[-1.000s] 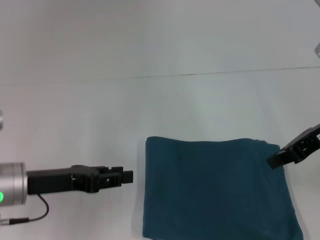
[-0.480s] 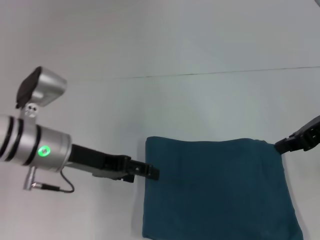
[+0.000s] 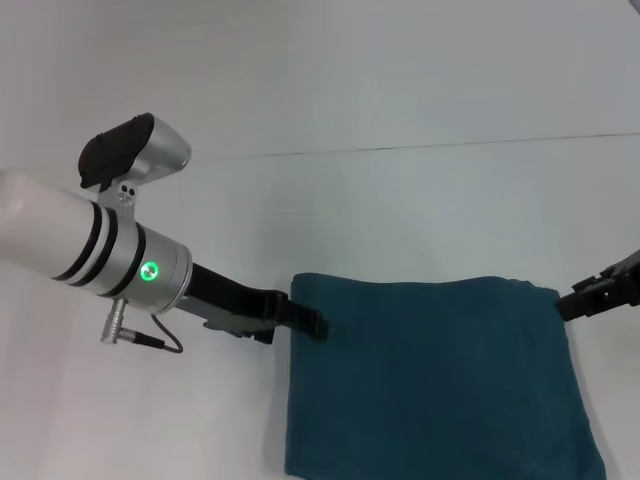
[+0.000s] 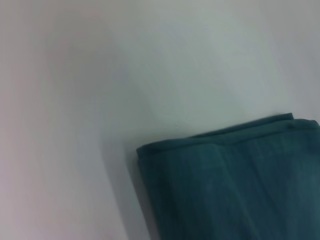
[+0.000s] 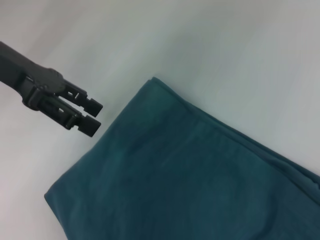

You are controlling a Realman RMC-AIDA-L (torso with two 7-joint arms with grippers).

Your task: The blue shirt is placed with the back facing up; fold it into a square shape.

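The desk [image 3: 400, 90] carries the blue shirt [image 3: 430, 385], already a folded block. The left gripper [image 3: 312, 324], fingers wide open, is at its far left corner; the right gripper [image 3: 570, 303], fingers unclear, mirrors it.

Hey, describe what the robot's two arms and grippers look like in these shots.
The left arm is a white and silver cylinder with black rings, a glowing green light, a black-capped module on top and a thin cable. Its left gripper is slim and black. Only the right gripper shows on the other side, also black.
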